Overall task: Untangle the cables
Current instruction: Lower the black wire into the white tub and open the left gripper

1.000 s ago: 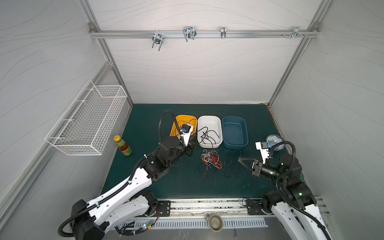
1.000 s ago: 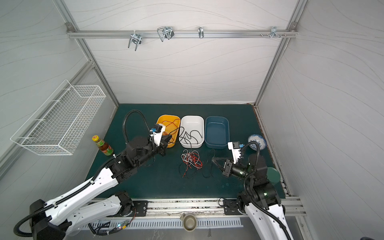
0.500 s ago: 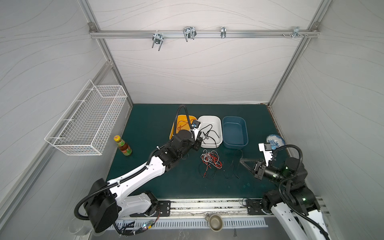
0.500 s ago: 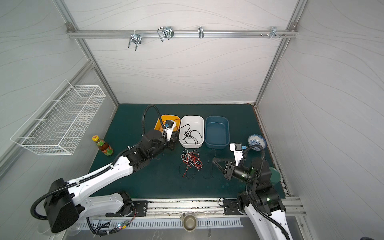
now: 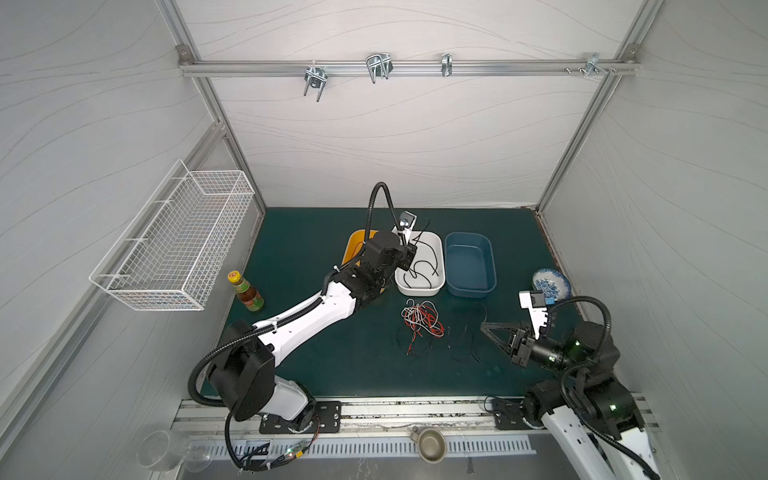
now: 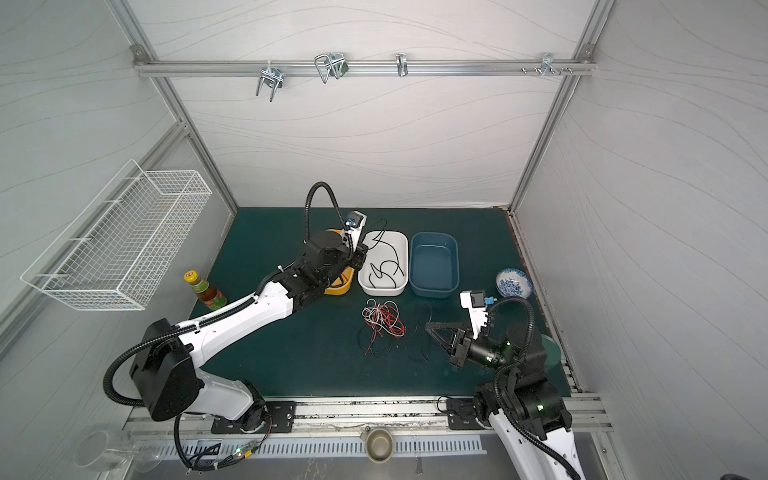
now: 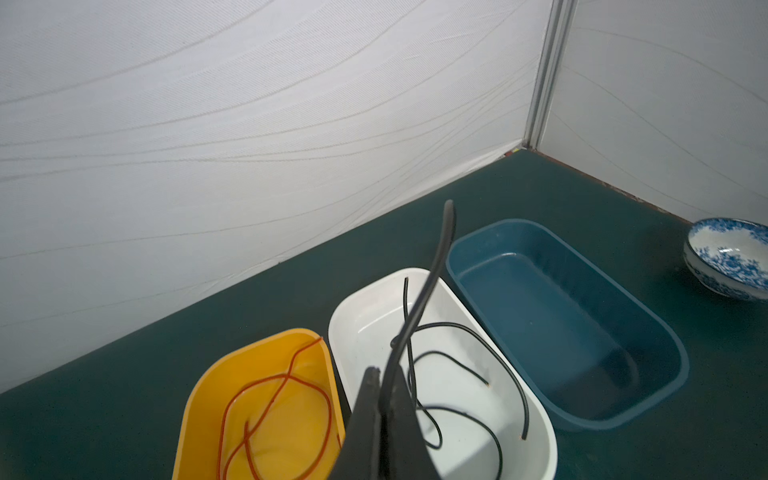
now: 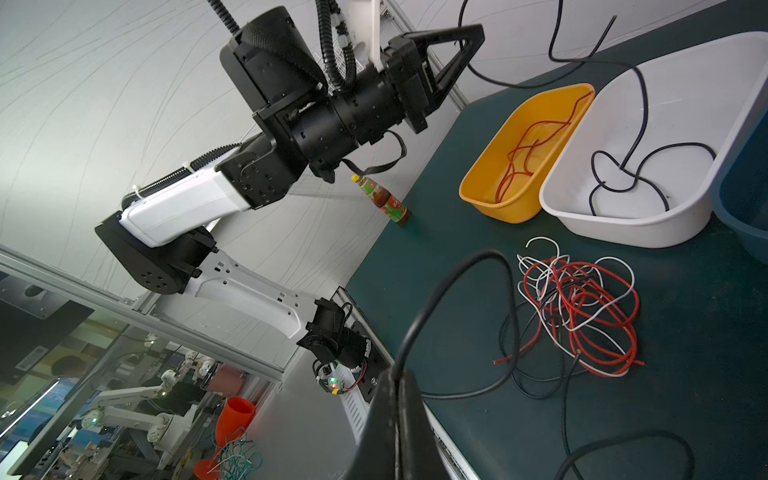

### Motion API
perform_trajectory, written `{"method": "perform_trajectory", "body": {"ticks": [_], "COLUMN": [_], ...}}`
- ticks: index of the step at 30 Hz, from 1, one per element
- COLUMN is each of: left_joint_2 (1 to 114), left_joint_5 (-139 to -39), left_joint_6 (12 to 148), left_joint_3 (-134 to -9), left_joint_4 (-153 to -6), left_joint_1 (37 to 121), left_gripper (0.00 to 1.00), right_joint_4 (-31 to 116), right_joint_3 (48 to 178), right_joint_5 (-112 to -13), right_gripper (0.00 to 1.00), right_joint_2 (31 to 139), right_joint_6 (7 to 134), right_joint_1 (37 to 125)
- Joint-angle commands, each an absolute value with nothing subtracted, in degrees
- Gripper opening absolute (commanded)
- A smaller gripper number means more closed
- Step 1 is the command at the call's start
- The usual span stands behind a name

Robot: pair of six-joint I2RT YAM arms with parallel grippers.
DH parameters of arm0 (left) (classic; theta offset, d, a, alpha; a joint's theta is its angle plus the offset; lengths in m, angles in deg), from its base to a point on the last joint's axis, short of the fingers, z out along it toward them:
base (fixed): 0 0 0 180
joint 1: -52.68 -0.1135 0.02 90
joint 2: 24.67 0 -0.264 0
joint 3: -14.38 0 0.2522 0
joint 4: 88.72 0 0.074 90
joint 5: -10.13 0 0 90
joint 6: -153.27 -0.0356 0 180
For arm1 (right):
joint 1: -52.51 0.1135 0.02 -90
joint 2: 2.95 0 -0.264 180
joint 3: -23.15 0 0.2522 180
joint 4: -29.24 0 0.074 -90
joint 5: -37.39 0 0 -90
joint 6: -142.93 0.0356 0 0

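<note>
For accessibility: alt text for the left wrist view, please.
The shut left gripper holds a black cable above a white bin where more black cable lies. Beside it, a yellow bin holds a red cable, a blue bin looks empty, and a patterned bowl sits farther off.

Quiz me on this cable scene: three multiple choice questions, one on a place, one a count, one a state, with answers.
1. Where does the lone red cable lie?
A) in the white tub
B) in the yellow tub
C) in the blue tub
2. How many tubs stand in the row?
A) two
B) three
C) four
3. How is the left hand?
A) open
B) shut on nothing
C) shut on a black cable
Answers: 1 B, it loops inside the yellow tub. 2 B, yellow, white and blue stand side by side. 3 C, the cable runs out of its closed grip.
</note>
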State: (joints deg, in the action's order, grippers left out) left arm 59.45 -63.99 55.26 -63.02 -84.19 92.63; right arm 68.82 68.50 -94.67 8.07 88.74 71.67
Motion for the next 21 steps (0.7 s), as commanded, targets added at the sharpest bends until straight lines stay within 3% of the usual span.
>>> {"method": "perform_trajectory", "body": {"ticks": [1,21], "left_joint_2": [63.5,81.0], "left_joint_5": [-63.1,-61.4], "left_joint_6": [50.4,46.2], "left_joint_3": [-65.3,-63.7], "left_joint_4": [-87.8,-90.9], "left_joint_1": [92.1,94.3], "left_gripper": [0.00,0.00], "right_joint_4": [69.6,71.9], "right_joint_3": [68.5,68.9], "right_joint_5": [-93.9,-91.4], "right_gripper": [0.00,0.00], "right_joint_2": [7.5,6.1], "right_joint_6": [87.4,86.1], "right_joint_1": [72.4,74.6]}}
